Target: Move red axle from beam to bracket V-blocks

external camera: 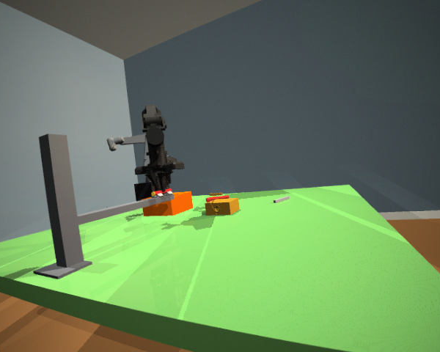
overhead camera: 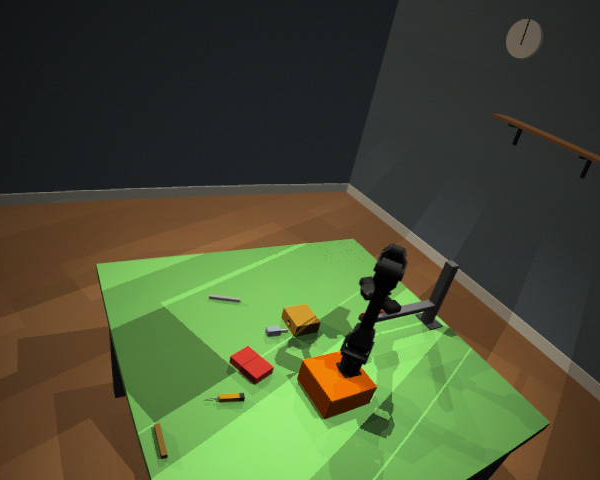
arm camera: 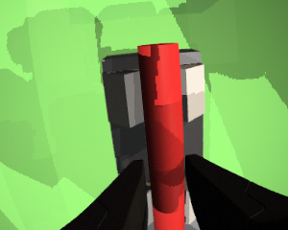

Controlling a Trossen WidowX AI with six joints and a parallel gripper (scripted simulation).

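Red rod (overhead camera: 364,315) (external camera: 158,192) (arm camera: 165,129): probably light, stiff, slightly slippery
Best hold: mid-length, across round sides
Gripper (overhead camera: 377,308) (external camera: 162,190) (arm camera: 165,168): fingers barely apart around it

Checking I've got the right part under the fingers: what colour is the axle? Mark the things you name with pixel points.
The axle (arm camera: 164,120) is plain red, shown best in the wrist view.

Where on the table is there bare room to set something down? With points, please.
Seen from above, one patch lies between the grey rod (overhead camera: 224,298) (external camera: 281,199), the red block (overhead camera: 251,364) (external camera: 217,198) and the left edge; another between the orange box (overhead camera: 331,395) (external camera: 182,204) and the right corner. It's crowded around the axle (external camera: 160,192) (arm camera: 165,125) at the bracket's (overhead camera: 409,310) (external camera: 114,208) (arm camera: 127,136) end.
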